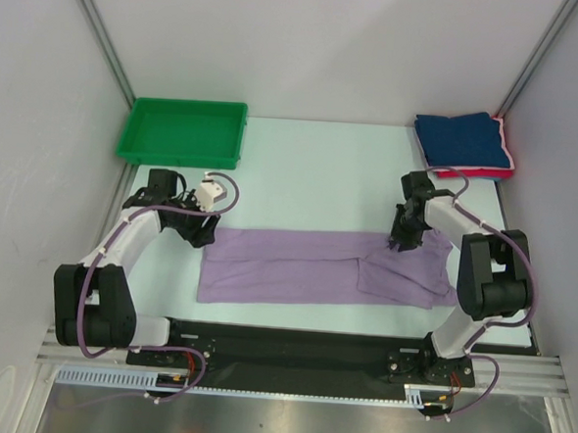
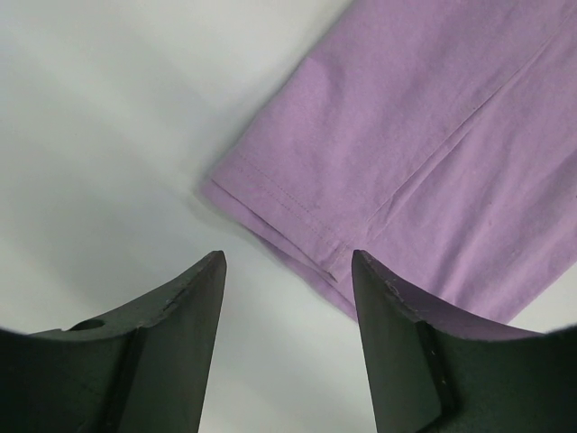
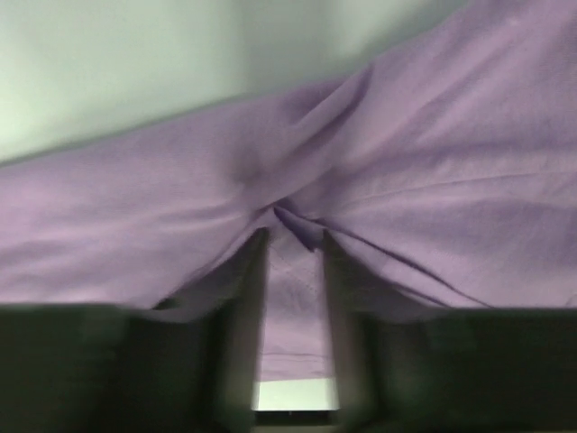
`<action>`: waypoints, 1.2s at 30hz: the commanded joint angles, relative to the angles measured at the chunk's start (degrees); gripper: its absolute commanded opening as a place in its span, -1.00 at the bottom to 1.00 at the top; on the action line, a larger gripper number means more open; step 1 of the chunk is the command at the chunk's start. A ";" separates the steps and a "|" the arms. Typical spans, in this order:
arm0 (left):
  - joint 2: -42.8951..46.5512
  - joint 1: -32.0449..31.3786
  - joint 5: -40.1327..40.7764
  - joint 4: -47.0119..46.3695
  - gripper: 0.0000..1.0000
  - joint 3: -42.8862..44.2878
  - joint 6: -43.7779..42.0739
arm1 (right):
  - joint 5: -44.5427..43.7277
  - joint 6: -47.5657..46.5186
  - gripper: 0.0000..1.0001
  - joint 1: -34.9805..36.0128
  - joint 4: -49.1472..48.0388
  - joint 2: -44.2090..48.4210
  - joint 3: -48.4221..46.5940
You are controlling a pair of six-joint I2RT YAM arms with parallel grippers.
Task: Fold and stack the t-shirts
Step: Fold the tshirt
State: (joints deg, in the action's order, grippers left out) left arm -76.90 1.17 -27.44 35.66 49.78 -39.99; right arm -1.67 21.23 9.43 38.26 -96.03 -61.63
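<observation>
One lavender t-shirt [image 1: 306, 267] flat on the table [image 1: 302, 168].

Bare table [image 1: 321, 169] strip runs open between green tray [image 1: 183, 133] in far left corner and navy t-shirt [image 1: 463, 137] stacked on pink-red t-shirt [image 1: 468, 174] in far right corner. Lavender t-shirt [image 1: 296, 266] covers near middle. Enclosure walls [image 1: 40, 113] close off both sides.
</observation>
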 commanded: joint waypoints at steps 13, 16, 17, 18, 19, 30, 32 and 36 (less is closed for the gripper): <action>-0.35 -0.20 -2.00 -1.47 0.25 0.05 -0.09 | -1.14 2.75 -1.00 3.04 4.88 6.80 -0.52; -0.27 -0.20 -2.00 -2.08 0.25 -0.21 -0.09 | -0.79 5.39 -1.00 5.42 7.79 11.72 1.94; -0.35 -0.20 -2.00 -2.17 0.25 -0.30 0.00 | -0.01 7.40 -1.00 7.08 8.40 12.87 4.47; -0.44 -0.29 -1.91 -2.43 0.25 -0.38 -0.09 | 0.52 8.20 -1.00 7.88 8.50 14.01 5.63; -0.61 -0.29 -2.00 -2.78 0.25 -0.47 -0.09 | 0.79 9.08 -1.00 8.58 8.76 15.33 6.94; -1.85 -0.20 -2.18 -3.40 0.24 -0.03 -0.27 | 4.92 15.94 -0.94 13.07 10.52 23.43 14.78; -1.67 -0.20 -2.18 -3.40 0.24 -0.12 -0.35 | 5.80 16.91 -0.69 13.24 11.22 23.96 16.09; -1.58 -0.20 -1.83 -3.58 0.24 -0.21 -0.71 | 9.66 17.79 -0.43 13.51 12.27 25.62 16.63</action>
State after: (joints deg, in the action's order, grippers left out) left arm -78.56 1.15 -27.42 33.50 49.52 -40.01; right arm 4.03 36.84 22.48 48.82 -72.49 -44.97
